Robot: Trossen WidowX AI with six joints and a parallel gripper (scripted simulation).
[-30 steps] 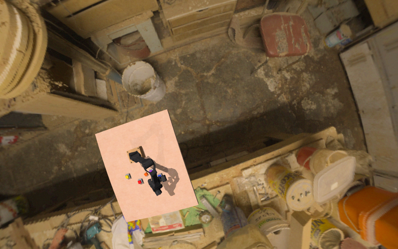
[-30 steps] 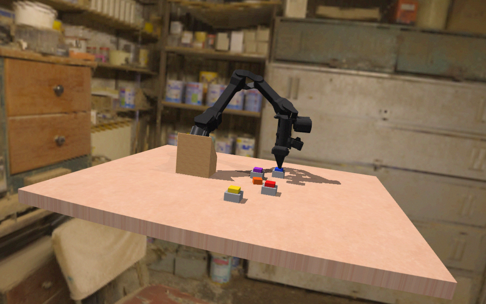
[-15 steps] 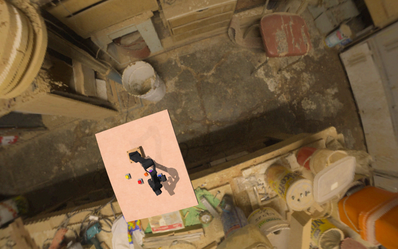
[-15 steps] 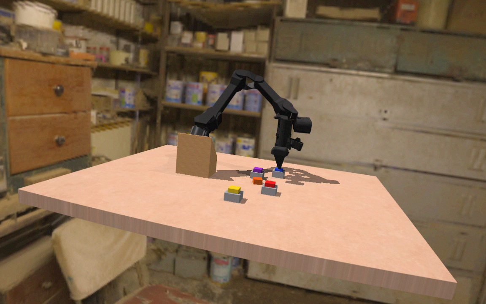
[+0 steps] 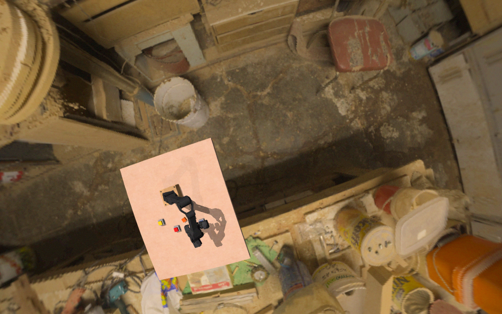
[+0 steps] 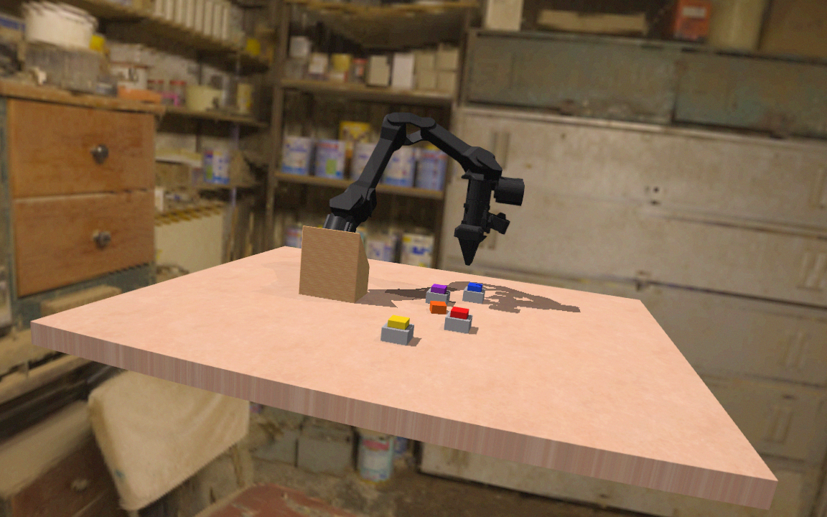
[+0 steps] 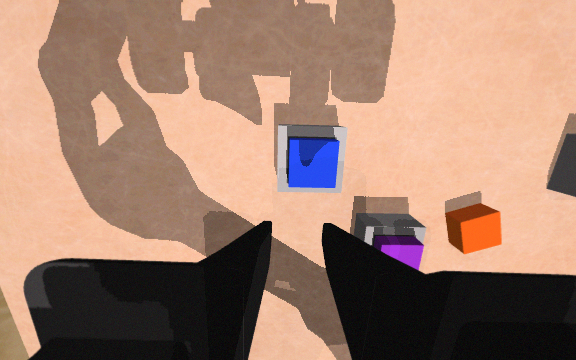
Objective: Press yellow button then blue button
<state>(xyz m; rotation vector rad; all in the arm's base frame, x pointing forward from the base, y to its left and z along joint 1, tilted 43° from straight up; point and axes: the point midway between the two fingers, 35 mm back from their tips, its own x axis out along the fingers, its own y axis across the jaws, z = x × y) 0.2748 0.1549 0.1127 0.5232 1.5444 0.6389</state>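
Note:
The yellow button (image 5: 161, 222) (image 6: 398, 322) stands in its grey base, cap up, at the front left of the button group in the exterior view; it is outside the wrist view. The blue button (image 6: 474, 287) (image 7: 313, 165) stands at the back with its cap up; in the top view the arm hides most of it. My gripper (image 6: 468, 262) (image 7: 297, 230) is partly open, with nothing between its fingers. It points down above the table near the blue button and does not touch it. In the wrist view the blue button lies just beyond the fingertips, with a fingertip's shadow on its cap.
The purple button (image 6: 438, 289) (image 7: 403, 250) is close by the right finger in the wrist view, partly hidden by it. An orange block (image 5: 184, 220) (image 6: 438, 307) (image 7: 482, 232) lies between the purple button and the red button (image 5: 176, 229) (image 6: 459, 313).

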